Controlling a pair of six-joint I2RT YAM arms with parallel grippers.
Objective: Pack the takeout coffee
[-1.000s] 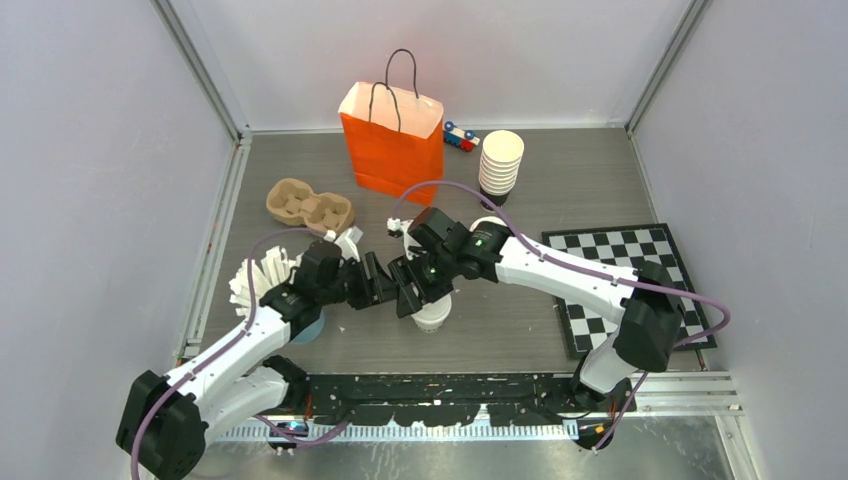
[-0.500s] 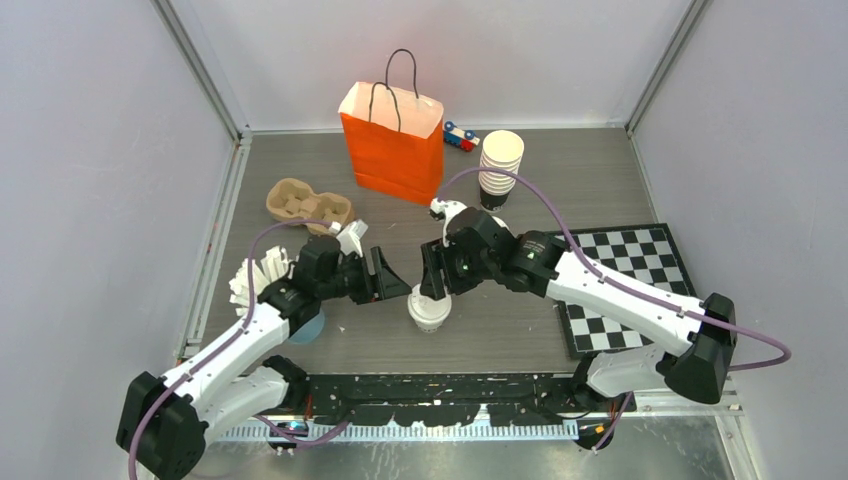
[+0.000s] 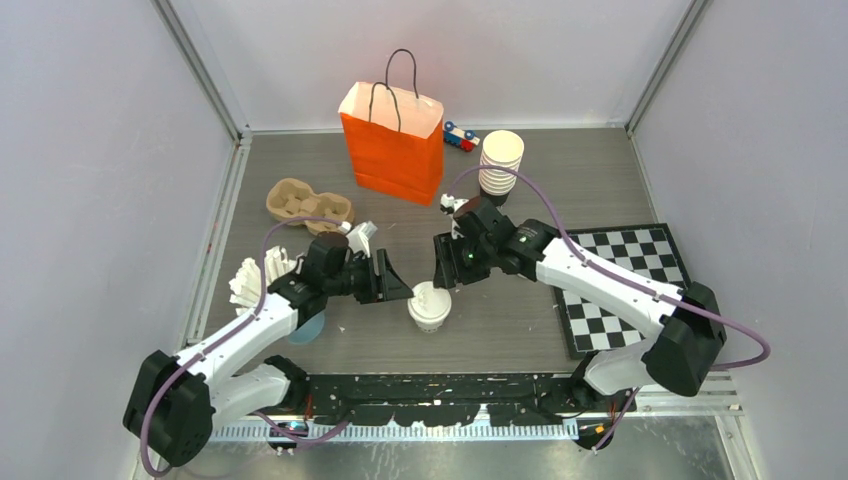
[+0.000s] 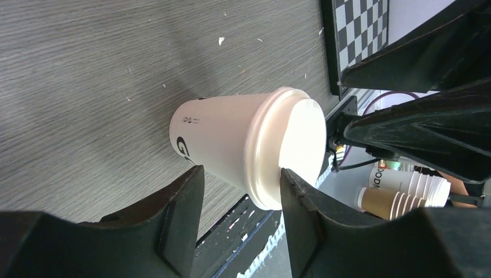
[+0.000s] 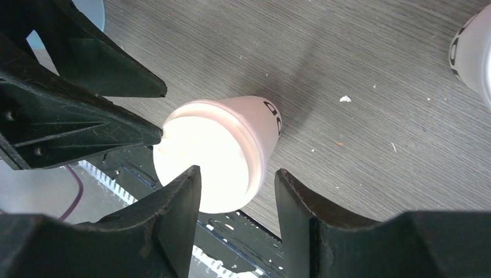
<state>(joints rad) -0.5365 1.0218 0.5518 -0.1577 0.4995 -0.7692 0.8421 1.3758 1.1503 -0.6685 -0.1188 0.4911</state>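
The left gripper (image 3: 400, 286) stands open, its jaws apart and low over the table (image 3: 560, 190), pointing right; in the right wrist view one fingertip touches the rim of the lid (image 4: 292, 147). The right gripper (image 3: 442, 275) is open too, tilted down at the same lid from the far right side; neither one grips anything.

The takeout coffee cup (image 3: 428, 306) stands upright and lidded near the table's front edge, between the two grippers; its contents are hidden. A second white cup (image 5: 472, 52) with black print is cut off at the corner of the right wrist view; whether it has a lid cannot be told. The orange bag (image 3: 392, 145) stands upright at the back with its mouth open; what is in it cannot be seen. Right of it is a stack of nested cups (image 3: 499, 160), and left of it a cardboard carrier (image 3: 308, 205) showing bare wells. A blue cup (image 3: 305, 328) lies mostly under the left forearm, with white paper sticks (image 3: 250, 285) fanning out beside it.

The left arm reaches forward and right from its base. The right arm has its elbow out wide and its forearm crossing the corner of the checkerboard (image 3: 625, 250).

A second ago the right gripper reached over the cup to meet the left one; it has since drawn back, the left gripper has barely moved, and the cup has stayed put.
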